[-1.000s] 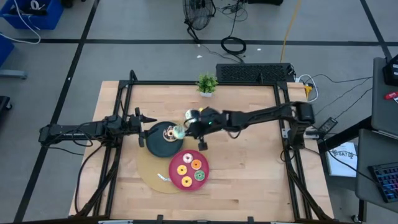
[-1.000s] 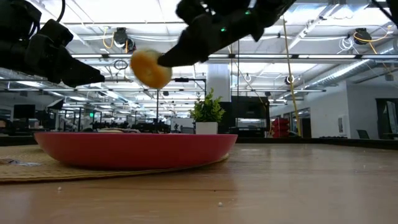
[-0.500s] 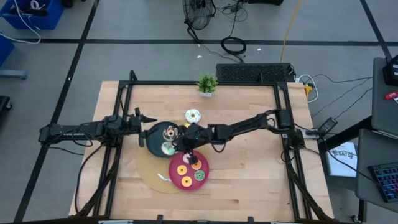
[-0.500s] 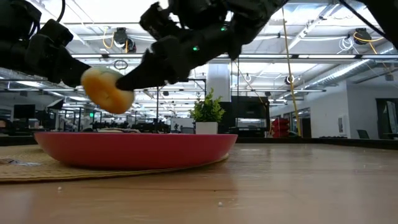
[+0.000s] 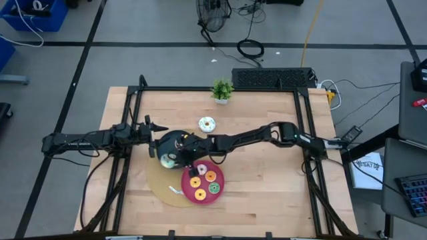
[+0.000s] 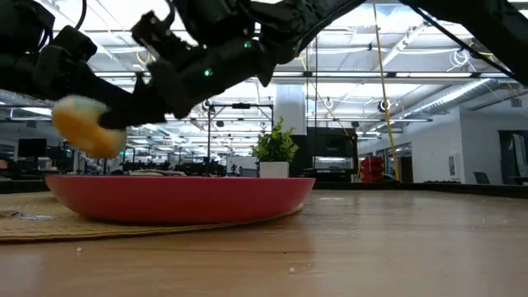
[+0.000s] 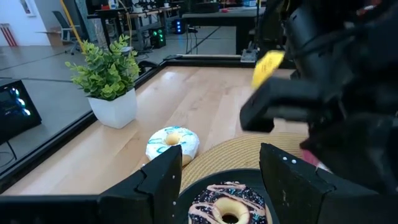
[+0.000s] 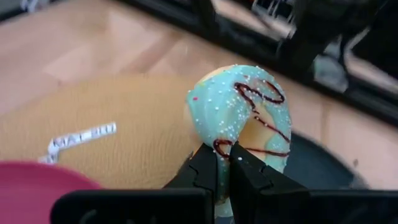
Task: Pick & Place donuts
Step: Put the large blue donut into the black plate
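My right gripper (image 5: 175, 159) reaches across from the table's right and is shut on a mint-iced donut (image 8: 244, 115) with chocolate drizzle. It holds the donut in the air over the near-left part of the dark plate (image 5: 161, 147). A chocolate donut with sprinkles (image 7: 229, 209) lies flat on that plate. A white donut with blue drizzle (image 5: 207, 124) lies on the table beyond it. The pink plate (image 5: 187, 188) holds several donuts. My left gripper (image 5: 159, 127) waits open at the dark plate's far-left side, with nothing between its fingers. My right gripper pinches the mint donut's rim (image 8: 225, 149) between its two fingertips (image 8: 208, 169). The fingers come from the table's right, slanting a little downward. The donut stands on edge, its iced face toward the wrist, lifted clear above the dark plate (image 8: 323, 163).
A round woven mat (image 5: 159, 181) lies under both plates. A small potted plant (image 5: 222, 90) stands at the table's far edge. The black frame rails (image 5: 133, 100) run along the table's sides. Bare wood lies to the right of the plates.
My right gripper has carried the mint donut toward the table's left and near edges and somewhat down. It went from the dark plate's far-right side to over its near-left part, staying shut on the donut.
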`<state>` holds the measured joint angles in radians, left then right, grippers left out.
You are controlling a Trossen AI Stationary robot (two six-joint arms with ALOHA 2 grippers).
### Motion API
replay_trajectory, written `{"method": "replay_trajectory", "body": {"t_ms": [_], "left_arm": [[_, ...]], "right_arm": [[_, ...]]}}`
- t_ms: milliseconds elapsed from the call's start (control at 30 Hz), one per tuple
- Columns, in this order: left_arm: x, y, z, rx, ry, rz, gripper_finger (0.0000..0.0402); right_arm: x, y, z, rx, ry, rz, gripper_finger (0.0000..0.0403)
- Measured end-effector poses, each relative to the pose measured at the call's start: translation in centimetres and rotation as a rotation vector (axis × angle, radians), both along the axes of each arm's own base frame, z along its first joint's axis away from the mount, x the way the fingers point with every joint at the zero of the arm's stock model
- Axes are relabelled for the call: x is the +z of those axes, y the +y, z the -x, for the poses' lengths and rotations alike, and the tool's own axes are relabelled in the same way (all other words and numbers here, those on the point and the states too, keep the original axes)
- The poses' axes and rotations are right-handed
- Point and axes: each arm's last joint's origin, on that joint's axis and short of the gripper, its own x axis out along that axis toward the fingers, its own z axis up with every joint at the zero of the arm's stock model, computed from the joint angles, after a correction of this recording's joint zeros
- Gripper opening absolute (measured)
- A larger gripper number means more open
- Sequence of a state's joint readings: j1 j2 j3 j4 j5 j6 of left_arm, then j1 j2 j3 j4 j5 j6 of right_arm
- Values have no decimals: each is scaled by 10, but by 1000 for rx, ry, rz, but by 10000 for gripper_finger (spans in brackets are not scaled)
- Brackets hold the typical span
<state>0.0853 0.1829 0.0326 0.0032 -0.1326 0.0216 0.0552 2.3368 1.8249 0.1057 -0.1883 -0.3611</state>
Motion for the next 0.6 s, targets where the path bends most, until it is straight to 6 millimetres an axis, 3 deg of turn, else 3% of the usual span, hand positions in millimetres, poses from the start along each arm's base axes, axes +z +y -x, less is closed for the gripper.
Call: {"method": "replay_trajectory", "body": {"t_ms": [267,600], "left_arm": [[0,0,0,0,0,0,214],[0,0,0,0,0,0,214]], "right_arm": [[-11,1,4,-67,112,103,13],[-1,0,-3,-52,-33,116,13]]}}
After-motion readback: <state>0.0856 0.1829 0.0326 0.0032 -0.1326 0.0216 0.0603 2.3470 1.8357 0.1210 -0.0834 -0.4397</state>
